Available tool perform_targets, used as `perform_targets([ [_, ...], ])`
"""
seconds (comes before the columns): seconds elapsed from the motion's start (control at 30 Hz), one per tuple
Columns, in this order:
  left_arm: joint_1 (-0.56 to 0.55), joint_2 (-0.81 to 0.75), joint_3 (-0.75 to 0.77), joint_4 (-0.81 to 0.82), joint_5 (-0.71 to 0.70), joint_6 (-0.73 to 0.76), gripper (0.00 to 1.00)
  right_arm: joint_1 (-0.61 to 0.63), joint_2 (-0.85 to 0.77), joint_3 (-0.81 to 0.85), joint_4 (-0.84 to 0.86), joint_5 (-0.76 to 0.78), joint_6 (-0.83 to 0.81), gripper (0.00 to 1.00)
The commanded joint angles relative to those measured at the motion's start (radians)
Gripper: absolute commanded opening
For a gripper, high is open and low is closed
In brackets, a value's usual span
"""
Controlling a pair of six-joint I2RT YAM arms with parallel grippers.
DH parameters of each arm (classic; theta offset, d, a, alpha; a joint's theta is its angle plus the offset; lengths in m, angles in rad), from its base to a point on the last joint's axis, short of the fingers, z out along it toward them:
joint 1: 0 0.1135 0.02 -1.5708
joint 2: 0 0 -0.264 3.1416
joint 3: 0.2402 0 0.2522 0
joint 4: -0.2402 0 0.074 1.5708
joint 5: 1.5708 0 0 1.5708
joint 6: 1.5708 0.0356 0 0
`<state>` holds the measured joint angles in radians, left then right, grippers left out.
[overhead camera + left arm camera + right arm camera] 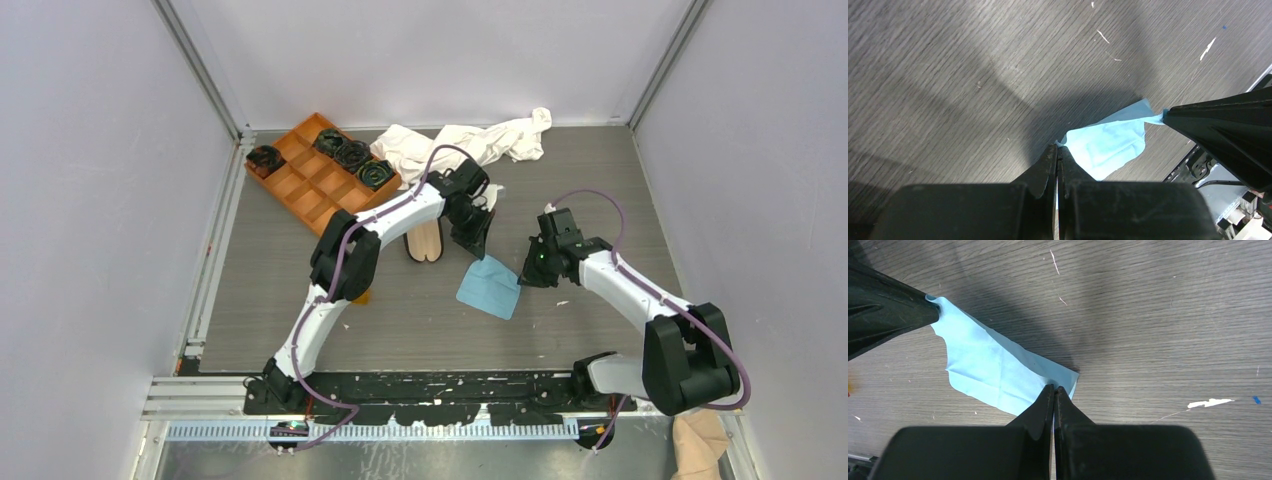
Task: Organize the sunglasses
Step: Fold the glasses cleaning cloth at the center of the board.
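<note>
A light blue cloth [490, 287] is held between my two grippers over the table's middle. My left gripper [483, 256] is shut on its far corner; the left wrist view shows the fingertips [1057, 148] pinching the cloth [1108, 145]. My right gripper [523, 274] is shut on the neighbouring corner, as the right wrist view [1054, 389] shows on the cloth [993, 372]. The black case with beige lining [424, 243] lies open just left of the left gripper. Only an amber bit of the sunglasses [361, 296] shows under the left arm's elbow.
An orange compartment tray [305, 185] holding black coiled items stands at the back left. A crumpled white cloth [470, 140] lies at the back middle. Grey walls close off the left, right and back sides.
</note>
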<state>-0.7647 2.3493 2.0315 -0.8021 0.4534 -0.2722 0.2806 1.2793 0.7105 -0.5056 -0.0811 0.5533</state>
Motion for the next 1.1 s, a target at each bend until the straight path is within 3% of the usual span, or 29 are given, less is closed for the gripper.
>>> perform_targets([
  [0.0, -0.002, -0.077, -0.015, 0.035, -0.001, 0.029, 0.00, 0.007, -0.038, 0.005, 0.004, -0.016, 0.002, 0.01],
  [1.07, -0.002, -0.236, -0.321, 0.157, 0.027, -0.022, 0.00, 0.103, -0.119, -0.091, -0.002, 0.007, 0.076, 0.00],
])
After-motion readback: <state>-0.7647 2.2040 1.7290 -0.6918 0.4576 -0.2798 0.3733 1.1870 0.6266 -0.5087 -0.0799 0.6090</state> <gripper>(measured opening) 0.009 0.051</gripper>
